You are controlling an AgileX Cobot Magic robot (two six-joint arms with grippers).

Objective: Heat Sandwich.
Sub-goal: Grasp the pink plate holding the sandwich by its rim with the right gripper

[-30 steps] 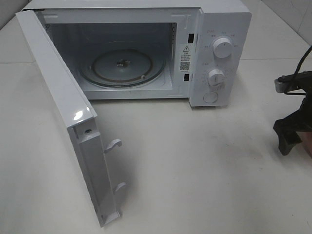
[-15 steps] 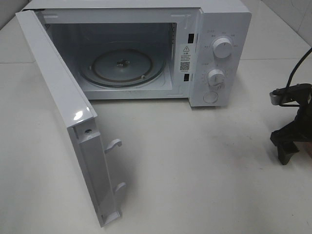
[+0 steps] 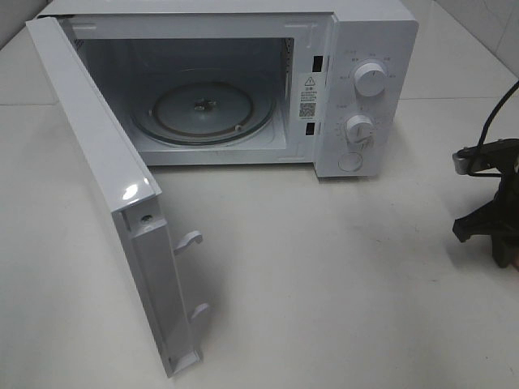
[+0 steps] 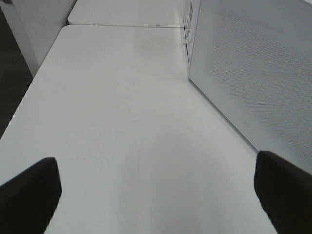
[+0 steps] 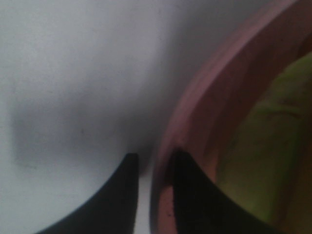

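While the microwave is standing with its door swinging wide open, its cavity is holding only the glass turntable. The second container, the pink dish, is carrying the sandwich, which is lying against the inside of the dish wall.

The right tool is working low over the surface, to the right of the microwave's control panel and nearer the camera, at the edge of the exterior view. Its wrist is pointing the fingers downward. One finger is sitting outside the dish rim and the other inside, so the jaws are straddling the rim with little room to spare. Whether they are already pinching it cannot be told, as a thin pale strip is showing beside the outer finger.

The left tool is hanging above the bare surface on the door side of the microwave, beside the door's outer face. Its fingers are standing far apart with nothing between them.

The sandwich is appearing only as a blurred yellow-green mass in the right wrist view. Its visible part is running roughly along the dish wall, and which way it is pointing cannot be told.
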